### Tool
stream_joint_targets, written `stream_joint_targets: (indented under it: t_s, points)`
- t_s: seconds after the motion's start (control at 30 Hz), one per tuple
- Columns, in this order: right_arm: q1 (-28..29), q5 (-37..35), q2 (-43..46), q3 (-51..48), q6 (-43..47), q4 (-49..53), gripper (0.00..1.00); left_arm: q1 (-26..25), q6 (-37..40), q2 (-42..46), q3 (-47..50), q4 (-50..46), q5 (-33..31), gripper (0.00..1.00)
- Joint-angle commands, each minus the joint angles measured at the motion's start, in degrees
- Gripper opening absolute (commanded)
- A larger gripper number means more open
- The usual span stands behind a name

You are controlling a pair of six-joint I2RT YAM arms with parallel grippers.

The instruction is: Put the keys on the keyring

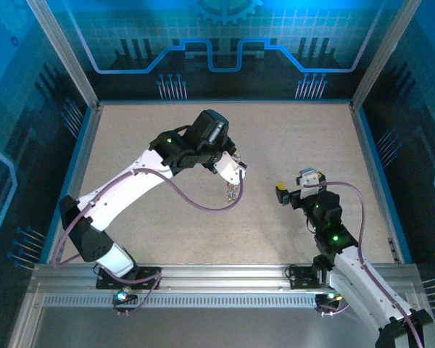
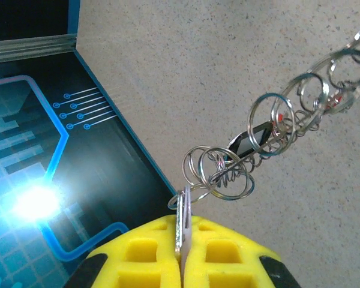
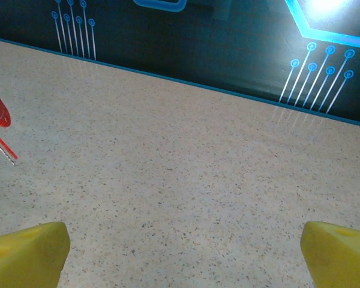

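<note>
1. Left tool (image 2: 181, 235) is clamped shut on one flat silver key, held on edge.
2. The keys (image 2: 252, 141) are a tangled string of thin silver rings (image 2: 270, 120) with one black-headed key and small red bits.
3. The bunch hangs from the left tool near the middle of the surface (image 1: 297, 138).
4. Right tool (image 3: 180, 264) is wide open and empty, to the right of the bunch.

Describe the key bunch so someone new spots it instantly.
On the speckled beige table, follow the white left arm to its shut claw. The keys trail from its yellow fingers, pinched by one flat blade. They form a glinting silver tangle of rings, unlike the white arm.
</note>
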State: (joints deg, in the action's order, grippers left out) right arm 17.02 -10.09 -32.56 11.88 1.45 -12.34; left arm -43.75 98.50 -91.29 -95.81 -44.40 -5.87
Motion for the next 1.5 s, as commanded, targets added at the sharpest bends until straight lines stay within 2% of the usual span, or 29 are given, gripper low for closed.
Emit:
stream_joint_targets:
  t_s: [0.0, 0.23, 0.6, 0.93, 1.23, 1.37, 1.47]
  points:
    - [-1.26, 0.19, -0.05, -0.11, -1.25, -1.56, 1.0, 0.72, -2.08, -1.93, 0.79, 3.22, 4.91, 0.0]
    - [-1.45, 0.73, -0.46, 0.25, -0.8, -0.76, 1.0, 3.51, -5.06, -5.13, 2.46, 4.08, 8.57, 0.0]
    - [-1.43, 2.0, -2.34, 1.06, 0.04, -0.75, 1.0, 13.22, -7.44, -4.17, 18.96, 15.91, 16.18, 0.0]
    - [-1.41, 2.17, -2.58, 0.62, 0.47, -1.57, 1.0, 19.91, -8.21, -5.09, 26.4, 17.72, 17.53, 0.0]
    - [-1.3, -0.06, -4.74, -2.46, 1.6, -8.72, 1.0, 25.22, -16.46, -6.42, 34.69, 26.11, 18.55, 0.06]
    - [-1.14, -0.72, -5.65, -2.78, 1.28, -9.11, 1.0, 25.69, -19.18, -8.92, 35.15, 26.56, 18.26, 0.08]
    - [-1.18, -0.55, -5.84, -3.16, 1.21, -8.76, 1.0, 25.72, -21.3, -9.52, 36.48, 30.3, 17.82, 0.11]
